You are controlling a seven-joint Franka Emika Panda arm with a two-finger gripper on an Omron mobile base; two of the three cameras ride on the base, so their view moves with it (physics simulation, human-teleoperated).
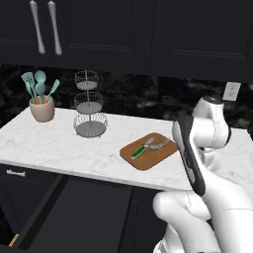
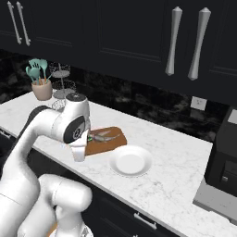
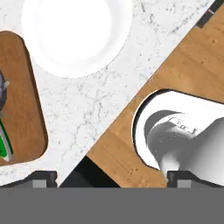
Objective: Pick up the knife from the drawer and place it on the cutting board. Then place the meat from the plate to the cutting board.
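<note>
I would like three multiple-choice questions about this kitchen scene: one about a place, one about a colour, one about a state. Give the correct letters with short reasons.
1. Where does the knife lie?
A. on the plate
B. on the cutting board
C. in the utensil pot

2. What colour is the knife handle?
A. green
B. red
C. white

3. What is the state of the plate?
A. it holds the fish
B. it is upside down
C. it is empty

Answers:
1 B: the knife rests on the cutting board beside the fish.
2 A: the handle is bright green in the left base view.
3 C: the hand view shows the plate bare and white, and the fish is already on the board.
</note>
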